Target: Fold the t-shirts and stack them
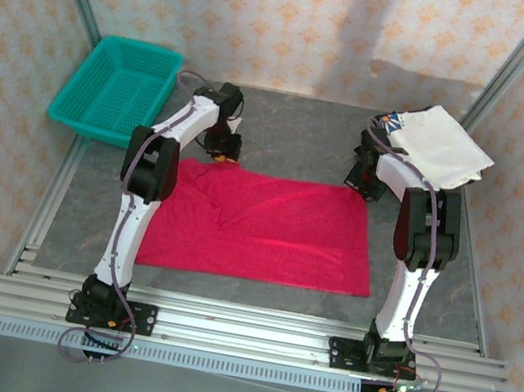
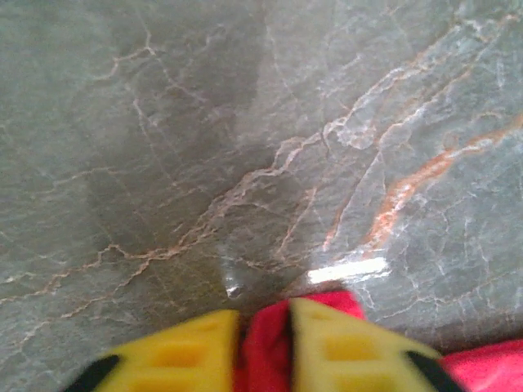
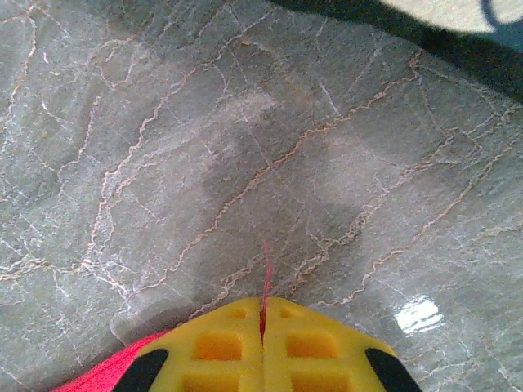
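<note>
A bright red t-shirt (image 1: 266, 229) lies spread across the middle of the grey marble table. My left gripper (image 1: 221, 151) is at its far left corner, its yellow fingers (image 2: 347, 347) closing on a bunched fold of the red cloth (image 2: 265, 347). My right gripper (image 1: 362, 185) is at the far right corner, yellow fingers (image 3: 319, 343) pressed together with a thin edge of the red t-shirt (image 3: 265, 282) pinched between them. A folded white t-shirt (image 1: 441, 146) rests on a dark printed one at the back right.
A teal mesh basket (image 1: 118, 90) stands at the back left, overlapping the table's edge rail. Aluminium frame rails (image 1: 248, 331) run along the near edge. Bare marble (image 1: 293, 136) lies behind the red shirt, between the two arms.
</note>
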`<act>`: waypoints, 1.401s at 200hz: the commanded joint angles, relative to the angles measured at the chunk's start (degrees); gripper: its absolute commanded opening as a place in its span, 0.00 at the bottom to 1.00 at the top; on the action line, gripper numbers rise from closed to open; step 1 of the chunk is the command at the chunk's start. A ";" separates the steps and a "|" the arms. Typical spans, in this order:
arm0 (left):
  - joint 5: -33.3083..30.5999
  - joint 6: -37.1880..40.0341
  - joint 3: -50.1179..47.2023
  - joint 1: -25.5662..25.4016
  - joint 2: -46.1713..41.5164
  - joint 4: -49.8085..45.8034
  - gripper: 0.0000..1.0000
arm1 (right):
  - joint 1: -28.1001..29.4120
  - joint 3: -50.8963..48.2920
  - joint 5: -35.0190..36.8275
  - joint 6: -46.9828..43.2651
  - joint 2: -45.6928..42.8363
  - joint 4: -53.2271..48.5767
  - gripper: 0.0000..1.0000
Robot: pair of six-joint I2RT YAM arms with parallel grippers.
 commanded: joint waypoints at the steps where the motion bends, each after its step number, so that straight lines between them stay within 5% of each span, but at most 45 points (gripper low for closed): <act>1: 1.22 0.84 -1.53 -1.11 -1.33 -1.95 0.09 | 0.49 1.71 0.90 -0.72 -2.15 -1.22 0.00; 44: -6.52 -0.66 -5.38 -1.88 -9.57 2.28 0.05 | 0.59 2.08 0.96 -0.72 -2.27 -1.55 0.00; 125: -23.82 -10.62 -31.22 -10.69 -30.63 10.25 0.04 | 0.58 0.64 0.37 -0.66 -2.51 -0.79 0.00; 178: -20.94 -27.51 -54.39 -21.57 -43.76 17.47 0.03 | 0.66 -1.80 -0.35 -0.10 -3.18 0.42 0.00; 216: -17.33 -30.77 -61.40 -26.08 -50.13 21.60 0.27 | 0.67 -2.51 -0.79 -0.18 -2.98 1.00 0.00; 236: -19.51 -29.07 -58.33 -24.85 -55.61 20.33 0.64 | 0.67 -2.45 -1.21 -0.22 -2.76 0.81 0.00; 247: -19.50 -28.17 -55.76 -22.59 -57.43 19.46 0.76 | 0.71 -2.48 -1.39 -0.27 -2.81 0.87 0.00; 280: -18.92 -26.96 -47.85 -12.47 -54.30 9.33 0.81 | 0.69 -2.18 -1.70 -0.21 -2.84 0.68 0.00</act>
